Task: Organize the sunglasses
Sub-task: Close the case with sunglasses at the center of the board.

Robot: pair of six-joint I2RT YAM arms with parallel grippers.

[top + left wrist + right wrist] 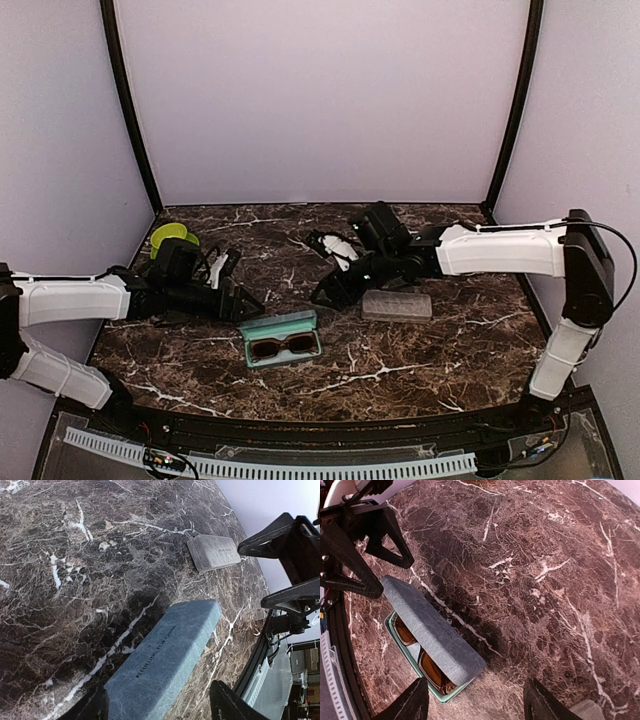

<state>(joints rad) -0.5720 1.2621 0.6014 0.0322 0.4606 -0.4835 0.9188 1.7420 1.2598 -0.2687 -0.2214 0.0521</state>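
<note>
The sunglasses (283, 347) with reddish-brown lenses lie inside an open blue-grey case (283, 328) with a teal lining, near the table's front. In the right wrist view the brown lenses (434, 672) show under the half-raised lid (430, 630). My left gripper (245, 303) is open, its tips at the lid's left end. The lid (165, 655) runs out from between its fingers (227, 705); I cannot tell whether they touch it. My right gripper (335, 290) hangs open and empty just behind the case, over bare marble (477, 705). The purple-tinted pair is not visible.
A closed beige case (397, 305) lies right of the right gripper, also seen as the beige case (214, 552) in the left wrist view. A green round object (170, 237) sits at the back left. Purple walls close in the marble table (450, 360).
</note>
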